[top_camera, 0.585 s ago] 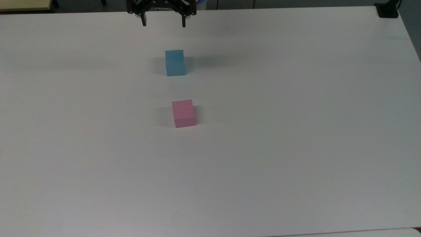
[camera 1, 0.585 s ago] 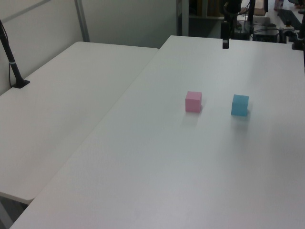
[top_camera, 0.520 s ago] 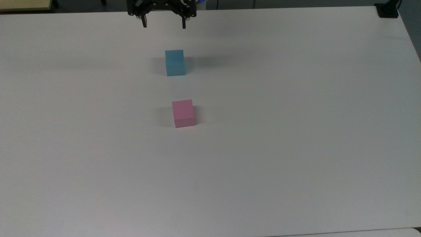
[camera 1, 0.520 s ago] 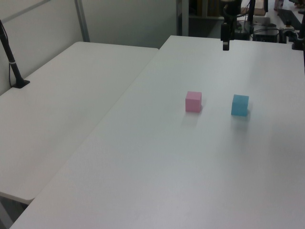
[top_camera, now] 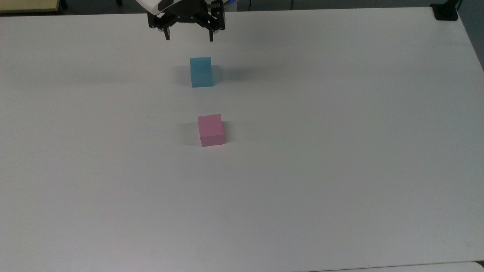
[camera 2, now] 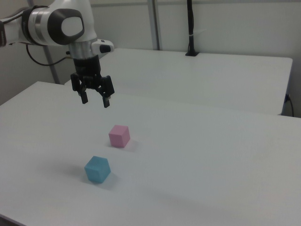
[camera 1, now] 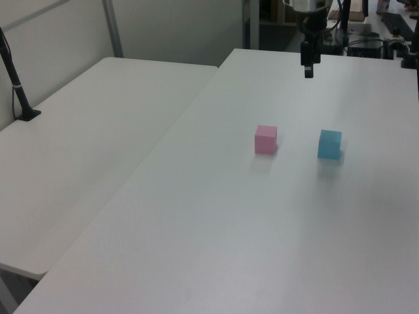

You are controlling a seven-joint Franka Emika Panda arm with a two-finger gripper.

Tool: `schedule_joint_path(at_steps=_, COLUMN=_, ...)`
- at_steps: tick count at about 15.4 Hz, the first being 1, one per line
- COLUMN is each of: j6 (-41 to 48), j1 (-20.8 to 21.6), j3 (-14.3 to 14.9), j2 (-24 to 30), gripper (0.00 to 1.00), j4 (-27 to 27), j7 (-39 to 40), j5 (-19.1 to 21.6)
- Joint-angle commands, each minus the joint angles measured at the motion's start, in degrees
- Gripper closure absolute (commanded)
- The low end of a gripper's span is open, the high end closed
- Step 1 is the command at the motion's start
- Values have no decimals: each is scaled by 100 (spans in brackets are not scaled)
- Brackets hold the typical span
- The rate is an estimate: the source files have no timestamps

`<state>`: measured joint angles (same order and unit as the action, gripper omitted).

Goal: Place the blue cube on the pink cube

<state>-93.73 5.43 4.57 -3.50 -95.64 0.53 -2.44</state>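
Observation:
The blue cube (top_camera: 201,71) (camera 1: 329,144) (camera 2: 97,169) rests on the white table (top_camera: 340,151). The pink cube (top_camera: 211,130) (camera 1: 266,139) (camera 2: 119,135) sits a short way from it, the two apart and both untouched. My gripper (top_camera: 189,37) (camera 1: 308,73) (camera 2: 96,101) hangs in the air, open, with nothing between its black fingers. In the top view it is above the blue cube's far side, near the top edge. In the right view it floats well above the table, up and to the left of the pink cube.
A second white table (camera 1: 85,144) (camera 2: 202,75) adjoins this one, with a black pole (camera 1: 14,82) (camera 2: 190,28) clamped at its edge. A black object (top_camera: 445,12) sits at the top view's upper right corner. Cables and equipment (camera 1: 373,39) lie beyond the table's far end.
My gripper has come a little nearer the blue cube and lower, more of the white wrist now showing in the top view. Both cubes stay put.

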Motion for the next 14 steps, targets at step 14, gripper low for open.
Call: schedule_joint_path(at_steps=14, j6=241, j1=-15, j3=-53, j2=51, gripper=0, j4=-103, j7=60, j5=-90)
